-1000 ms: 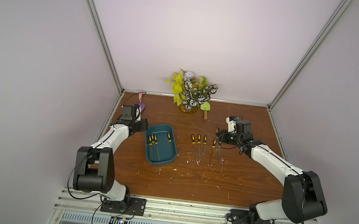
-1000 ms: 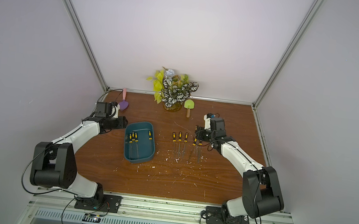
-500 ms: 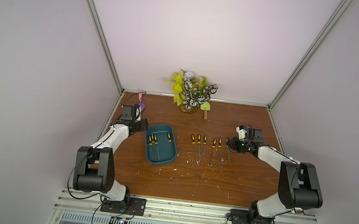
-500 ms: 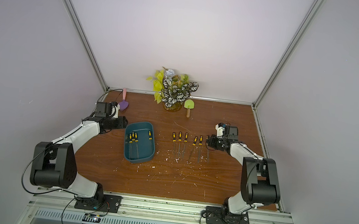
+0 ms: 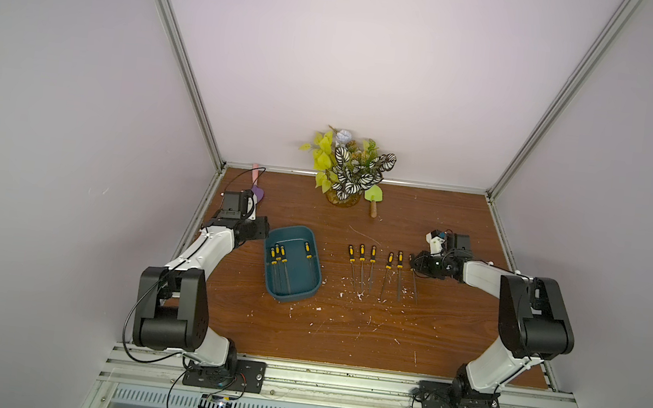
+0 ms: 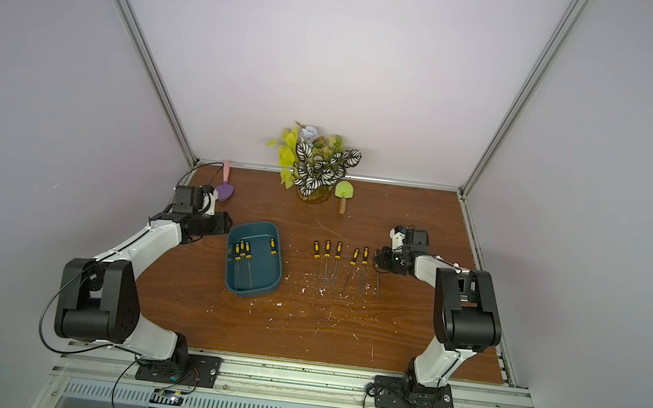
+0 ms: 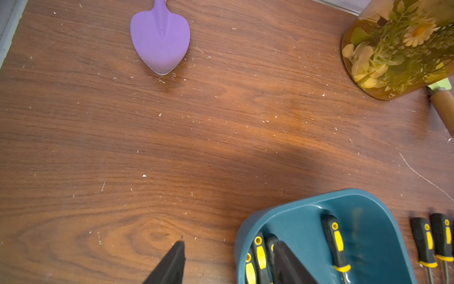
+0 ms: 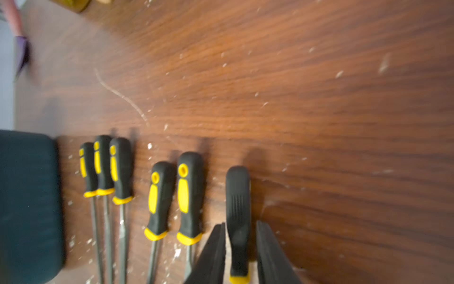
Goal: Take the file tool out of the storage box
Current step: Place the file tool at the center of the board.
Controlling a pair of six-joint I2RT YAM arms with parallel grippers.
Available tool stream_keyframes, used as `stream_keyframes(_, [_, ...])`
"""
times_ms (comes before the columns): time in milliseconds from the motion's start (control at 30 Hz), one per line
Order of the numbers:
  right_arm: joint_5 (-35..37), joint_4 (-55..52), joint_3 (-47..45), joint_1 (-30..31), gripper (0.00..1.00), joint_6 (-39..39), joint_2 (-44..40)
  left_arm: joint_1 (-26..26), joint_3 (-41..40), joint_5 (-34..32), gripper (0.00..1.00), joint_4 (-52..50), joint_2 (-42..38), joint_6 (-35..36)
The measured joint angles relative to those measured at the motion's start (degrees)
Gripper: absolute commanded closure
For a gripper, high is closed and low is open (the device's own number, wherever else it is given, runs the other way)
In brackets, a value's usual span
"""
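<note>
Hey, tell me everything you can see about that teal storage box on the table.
The storage box is a dark teal plastic tub, rectangular with rounded corners, low walls and no lid. It sits upright on the wooden table, to the robot's left of the row of files. Inside lie four files with black-and-yellow handles, three bunched along one side and one apart. The left end effector, open, straddles its rim near the far end. Contact cannot be told.
</note>
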Motion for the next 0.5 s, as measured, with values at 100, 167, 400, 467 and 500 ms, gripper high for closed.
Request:
stream_keyframes(100, [2.25,-0.42,0.44,0.00,0.69,-0.44,-0.20,0.00,0.00,0.00,0.40,0.00,0.00,0.02])
stream_keyframes(167, [3.89,-1.09,0.48,0.00,0.69,-0.55,-0.79,0.00,0.00,-0.02,0.40,-0.02,0.00,0.02])
stream_keyframes(400, [7.34,-3.56,2.71,0.39,0.69,-1.14,-3.63,0.00,0.00,0.00,0.40,0.00,0.02,0.04])
stream_keyframes(467, [9.27,-4.48,3.98,1.53,0.69,-1.29,-4.46,0.00,0.00,0.00,0.40,0.00,0.02,0.04])
stream_keyframes(500, [10.27,-5.09,4.57,2.49,0.69,-1.38,-4.98,0.00,0.00,0.00,0.40,-0.02,0.02,0.04])
